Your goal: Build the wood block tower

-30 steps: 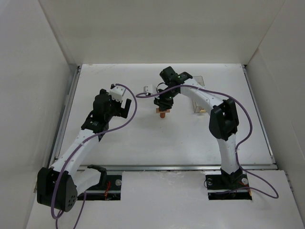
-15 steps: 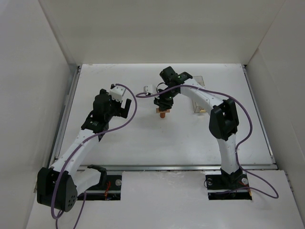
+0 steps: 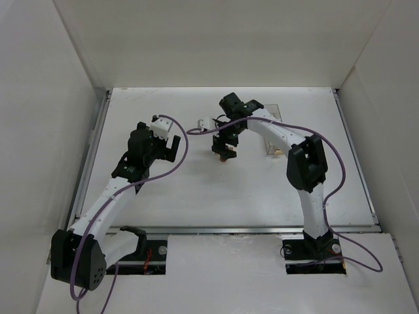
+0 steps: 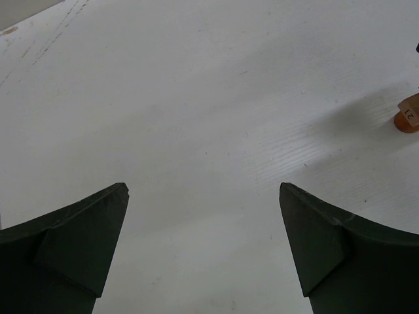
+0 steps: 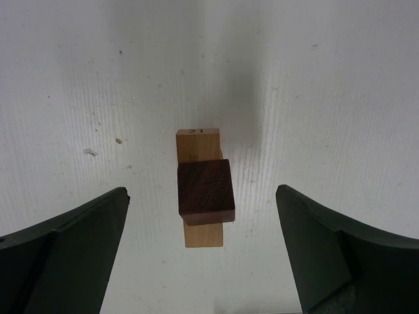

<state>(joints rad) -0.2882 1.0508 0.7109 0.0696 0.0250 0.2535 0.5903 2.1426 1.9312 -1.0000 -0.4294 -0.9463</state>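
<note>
Two pieces stacked in right wrist view: dark red-brown block (image 5: 205, 188) sitting across pale tan bar (image 5: 203, 234), on the table (image 5: 78, 78) directly under right gripper (image 3: 223, 148). Orange-brown round piece (image 4: 406, 122) showing beneath the bar end in left wrist view. Right jaws spread wide either side of the stack, touching nothing. Left gripper (image 4: 203, 190) wide too, empty, well apart to the left. Likely step: backing off the stack. Lift straight up, no sideways drift, no finger brushing the top block. Writing: "21" on bar end; a second faint mark, unreadable.
</note>
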